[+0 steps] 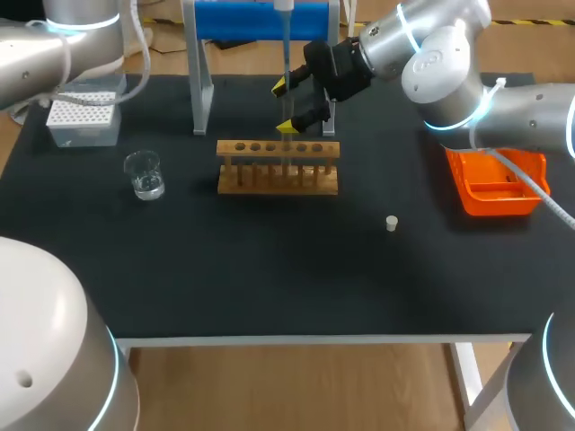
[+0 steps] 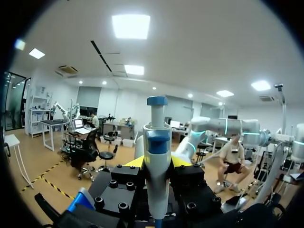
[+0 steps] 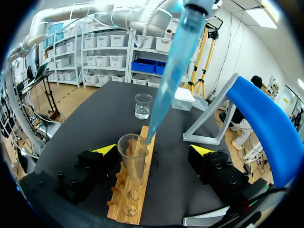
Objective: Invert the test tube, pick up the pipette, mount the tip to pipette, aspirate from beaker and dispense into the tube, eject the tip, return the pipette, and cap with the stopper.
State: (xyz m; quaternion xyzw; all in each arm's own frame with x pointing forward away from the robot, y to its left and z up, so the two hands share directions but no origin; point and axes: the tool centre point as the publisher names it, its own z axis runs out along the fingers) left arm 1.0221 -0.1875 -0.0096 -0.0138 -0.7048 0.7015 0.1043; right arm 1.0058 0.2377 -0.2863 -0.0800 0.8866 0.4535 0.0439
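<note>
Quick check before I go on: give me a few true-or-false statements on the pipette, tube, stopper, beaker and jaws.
1. The pipette tip reaches the mouth of the test tube in the rack. True.
2. The stopper caps the tube. False: it lies on the table, apart from the rack.
3. The right gripper has its jaws shut on the tube. False: they stand open around it.
4. The left gripper holds the pipette. True.
5. The beaker is empty. False: it holds clear liquid.
</note>
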